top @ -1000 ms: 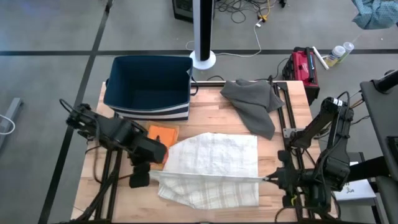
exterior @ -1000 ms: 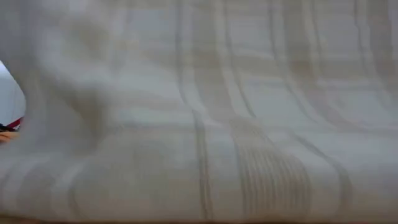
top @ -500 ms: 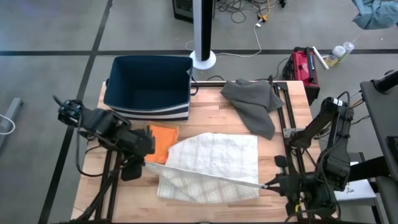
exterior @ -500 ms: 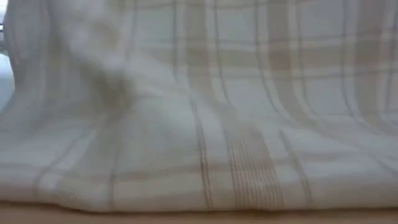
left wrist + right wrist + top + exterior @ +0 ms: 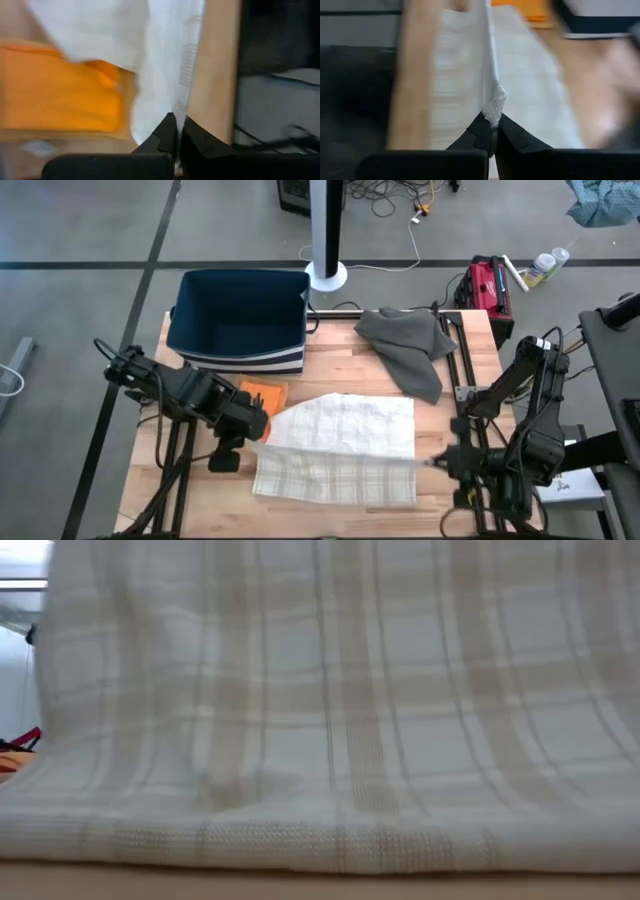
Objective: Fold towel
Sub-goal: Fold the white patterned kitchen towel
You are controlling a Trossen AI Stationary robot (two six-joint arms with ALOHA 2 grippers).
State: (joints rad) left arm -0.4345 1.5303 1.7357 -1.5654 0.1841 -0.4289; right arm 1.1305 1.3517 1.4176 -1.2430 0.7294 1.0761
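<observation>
A white plaid towel (image 5: 340,450) lies in the middle of the wooden table (image 5: 330,365). One edge is lifted and stretched between my two grippers. My left gripper (image 5: 254,439) is shut on the edge's left end, next to an orange cloth (image 5: 262,395). My right gripper (image 5: 431,464) is shut on its right end, near the table's right edge. In the low view the towel (image 5: 330,710) hangs like a curtain, and its lower hem (image 5: 300,840) rests on the table. My left gripper pinches the left end of the towel's lifted edge (image 5: 176,106) between its two fingertips, coming steeply from above. The cloth runs taut away from the fingers toward the right gripper. My right gripper pinches the right end of the same edge (image 5: 494,106) between its fingertips, and a small tuft of cloth bunches there. The fingers slant down from the table's right side. The edge runs taut toward the other gripper.
A dark blue bin (image 5: 238,315) stands at the far left of the table. A crumpled grey cloth (image 5: 405,345) lies at the far right. The orange cloth (image 5: 55,85) lies just beyond the left gripper. Bare wood shows between the bin and the grey cloth.
My left gripper has swung a little toward the table's left edge and come back, rolling its wrist, still shut on the towel. The lifted edge has stayed taut. The towel's lower part, bunched and slanted before, now lies spread out square toward the table's near edge.
</observation>
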